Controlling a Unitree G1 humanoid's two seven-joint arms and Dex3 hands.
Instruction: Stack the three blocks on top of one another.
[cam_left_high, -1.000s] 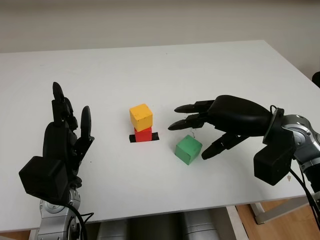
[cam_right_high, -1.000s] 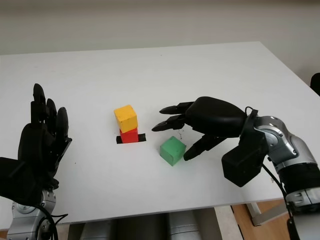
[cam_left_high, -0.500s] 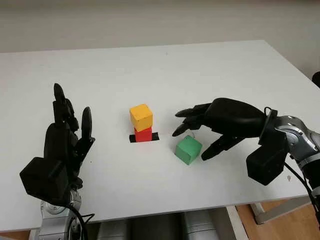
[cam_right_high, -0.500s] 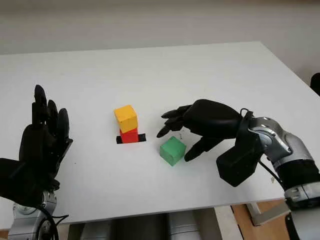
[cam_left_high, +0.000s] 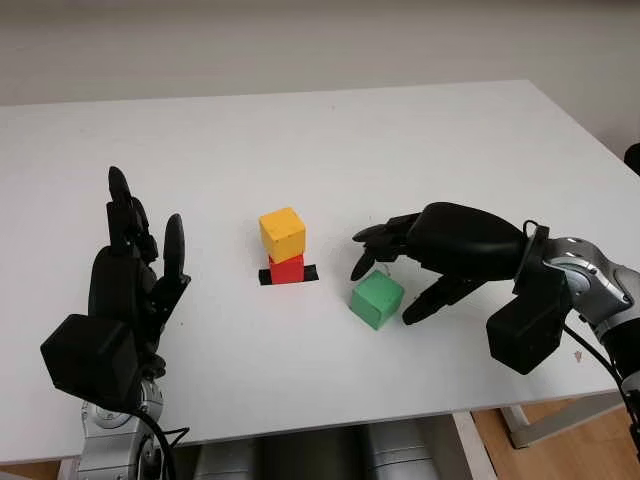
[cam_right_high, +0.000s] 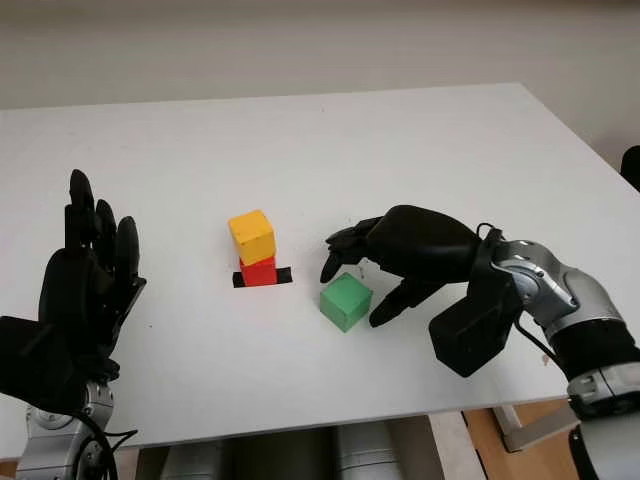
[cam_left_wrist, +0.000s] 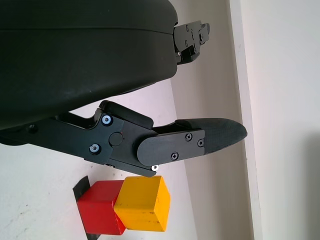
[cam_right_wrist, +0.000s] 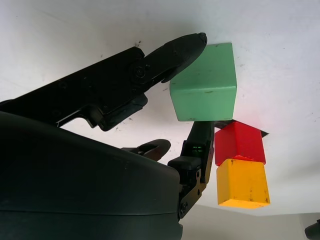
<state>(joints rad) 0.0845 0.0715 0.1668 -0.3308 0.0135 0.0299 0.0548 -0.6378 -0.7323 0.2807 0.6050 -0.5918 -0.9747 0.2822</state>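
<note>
Over on the left side of the white table (cam_left_high: 420, 130), the left hand (cam_left_high: 128, 285) is holding upright above the near edge, open and carrying nothing, in the same spot it was a second ago, well apart from the blocks. In the middle, the yellow block (cam_left_high: 282, 233) is sitting on the red block (cam_left_high: 286, 268), which is resting on a strip of black tape (cam_left_high: 311, 273), so two of the three are already stacked and that pair is not budging. Just to the right and a little nearer me, the green block (cam_left_high: 377, 299) is lying on the table by itself, turned at an angle, beside the stack but not touching it. The real change is on the right: the right hand (cam_left_high: 402, 268) has been dropping and drawing in over the green block during the last second, its fingers (cam_left_high: 372, 246) curling down toward the far side while the thumb (cam_left_high: 428, 303) is coming up at the near side. From the right wrist view one fingertip is looking very close to the block's edge, perhaps touching it, yet the hand is not closed on it; it is bracketing the block with fingers apart. I am reading this as the closing stage of the reach, with the grasp and the lift onto the yellow block not yet done.
</note>
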